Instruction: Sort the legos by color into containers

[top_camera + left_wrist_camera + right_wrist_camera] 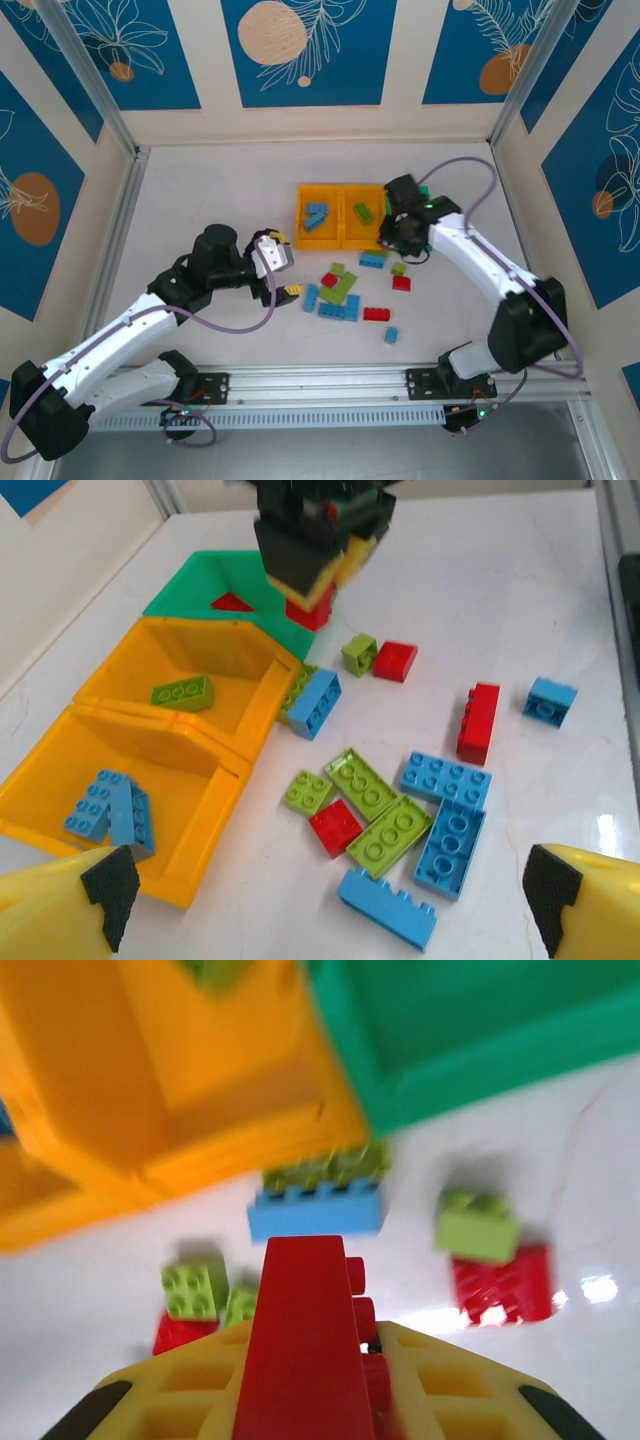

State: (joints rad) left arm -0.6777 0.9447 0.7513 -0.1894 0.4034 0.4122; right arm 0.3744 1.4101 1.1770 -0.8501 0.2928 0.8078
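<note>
A glossy white tabletop [200, 190] is sitting inside walls of blue leaf-patterned panels [350, 60]. On it, three small open rectangular plastic bins are standing joined in a row. There is a green bin [182, 586] holding one red piece [232, 603], a middle orange-yellow bin [245, 655] holding a lime green studded brick [182, 692], and an end orange-yellow bin [210, 825] holding a few light blue studded bricks [110, 810].

The right gripper [310, 1360] is pinching a long red studded plastic brick [300, 1310] between its yellow fingers, closed down to the brick's width. It is hanging at the green bin's near corner; whether the brick is over the rim or just outside it is hard to tell.

The left gripper [330, 900] is hovering spread wide with nothing in it. Below it, a loose scatter of light blue, lime green and red bricks [390, 830] is lying on the table just beside the bins.
</note>
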